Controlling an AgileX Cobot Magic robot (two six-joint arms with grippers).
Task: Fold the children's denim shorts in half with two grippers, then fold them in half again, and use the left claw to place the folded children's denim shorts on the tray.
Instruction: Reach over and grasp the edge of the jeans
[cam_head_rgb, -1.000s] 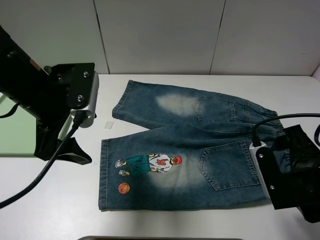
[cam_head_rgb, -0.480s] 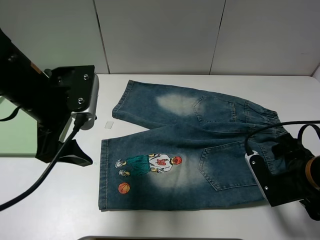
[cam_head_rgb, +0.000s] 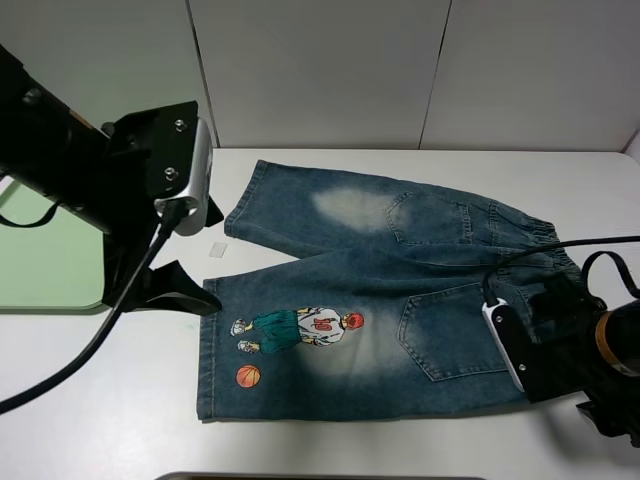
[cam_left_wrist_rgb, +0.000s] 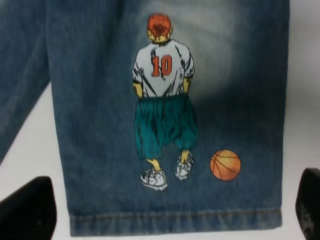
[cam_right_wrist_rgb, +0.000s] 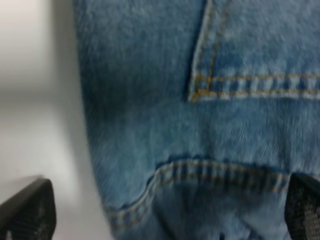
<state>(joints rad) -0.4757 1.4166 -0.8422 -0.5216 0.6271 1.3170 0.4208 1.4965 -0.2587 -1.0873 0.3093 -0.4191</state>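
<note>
– Denim entry: children's denim shorts (cam_head_rgb: 380, 300), location?
– Flat on white surface (cam_head_rgb: 120, 400). Left tool (cam_left_wrist_rgb: 167, 212) spread wide over printed leg hem; right tool (cam_right_wrist_rgb: 165, 210) spread wide at waistband end. Pale-green tray (cam_head_rgb: 50, 250) apart.

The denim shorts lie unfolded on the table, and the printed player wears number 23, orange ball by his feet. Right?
Wrong number: the printed player on the denim shorts wears 10, per the left wrist view; the rest holds.
</note>
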